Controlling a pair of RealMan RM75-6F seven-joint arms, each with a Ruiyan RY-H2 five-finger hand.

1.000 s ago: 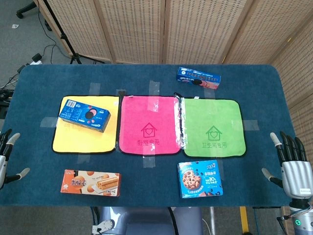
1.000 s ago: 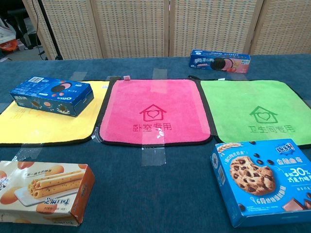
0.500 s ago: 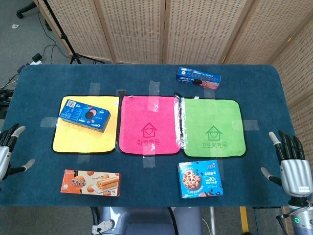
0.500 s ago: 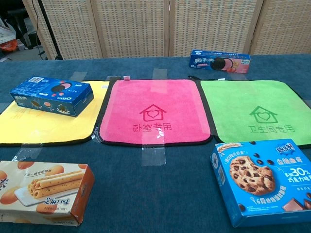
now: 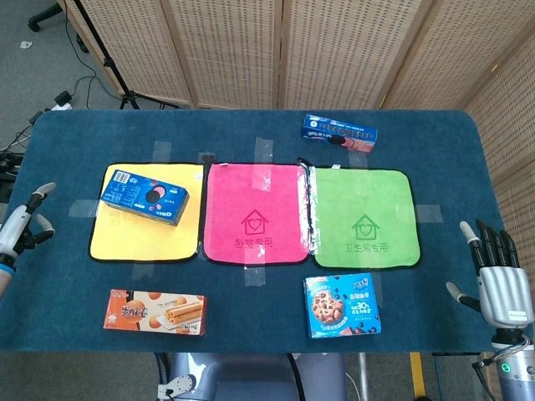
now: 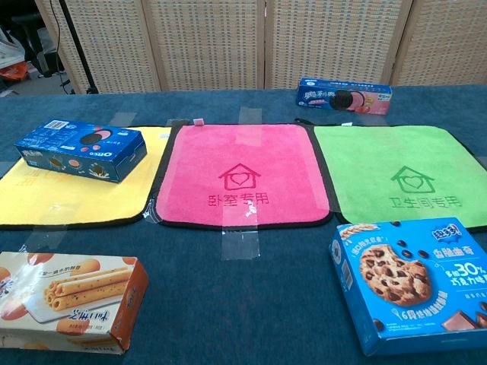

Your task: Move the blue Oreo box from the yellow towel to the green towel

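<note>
I see the blue cardboard Oreo box lying on the yellow towel; my left hand is half open and my right hand spread wide, both empty.

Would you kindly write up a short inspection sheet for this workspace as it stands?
Surface: blue table, tape patches around the towels.
Job's things: blue Oreo box lies on the yellow towel; green towel bare.
Clutter: pink towel; wafer roll box and cookie box at the near edge; long Oreo pack behind the green towel.
Hands: left hand half open and right hand open, holding nothing.
Cables: on the floor, far left.
Surroundings: wicker screens.
</note>
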